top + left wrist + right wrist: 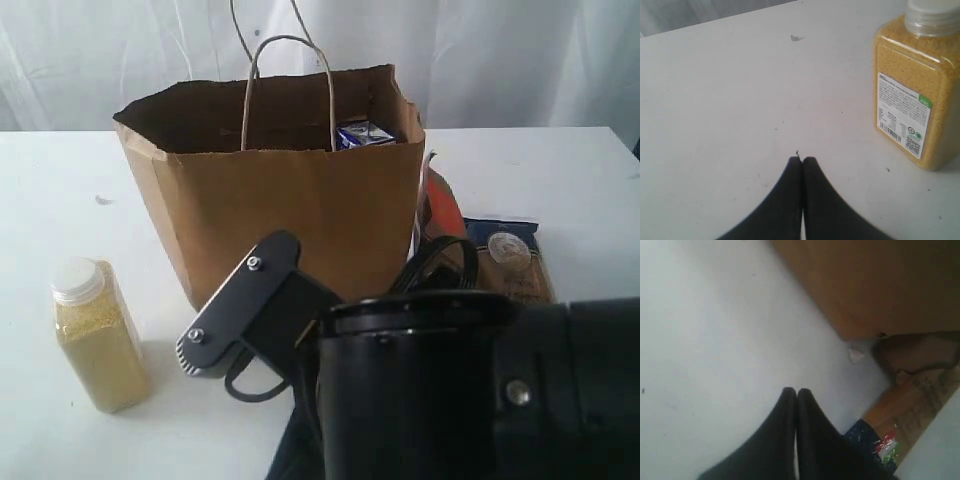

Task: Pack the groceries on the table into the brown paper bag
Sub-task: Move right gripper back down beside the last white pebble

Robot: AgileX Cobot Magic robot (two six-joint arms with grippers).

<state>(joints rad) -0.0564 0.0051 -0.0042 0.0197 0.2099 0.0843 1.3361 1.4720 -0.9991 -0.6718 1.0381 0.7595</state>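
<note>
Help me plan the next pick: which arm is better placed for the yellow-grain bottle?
Left, probably. The left gripper, shut, has the yellow-grain bottle close by in its wrist view. The right gripper, also shut, is by the spaghetti pack, on the right side of the brown paper bag.

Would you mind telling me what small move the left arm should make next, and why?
Probably open the left tool: it is shut and empty over the bare table, while the yellow-grain bottle stands close by, unpacked, outside the brown paper bag.
</note>
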